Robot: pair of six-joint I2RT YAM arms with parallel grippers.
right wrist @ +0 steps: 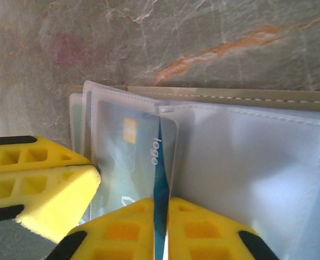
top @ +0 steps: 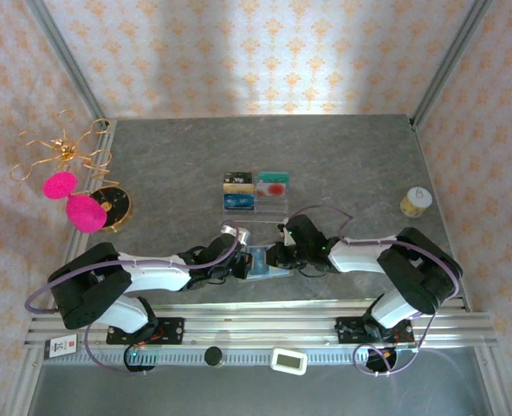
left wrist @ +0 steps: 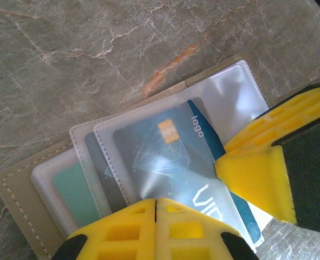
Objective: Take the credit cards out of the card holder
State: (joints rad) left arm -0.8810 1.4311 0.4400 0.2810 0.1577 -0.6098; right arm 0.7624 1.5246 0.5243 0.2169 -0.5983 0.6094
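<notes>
Stiff, slick blue card (left wrist: 165,157) sits pinched edge-on in the right gripper (right wrist: 162,208); left gripper (left wrist: 155,206) clamps the floppy card holder (left wrist: 19,189)

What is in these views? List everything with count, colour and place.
Marble-patterned table: one, grey, under everything.
Folding card holder with clear sleeves: one, olive-grey, open at the table's near edge.
Rectangular plastic credit card: one, blue, in the front sleeve, pinched at one end.
Second card: one, pale teal, in a rear sleeve.
Clear acrylic compartment tray: one, table centre, cards inside.
Wire ornament with pompoms: one, gold and pink, far left.
Round disc: one, black and gold, beside the ornament.
Small spool: one, gold, right side.
Left gripper: one, yellow fingers together, at the holder's edge.
Right gripper: one, yellow fingers shut on the blue card.
</notes>
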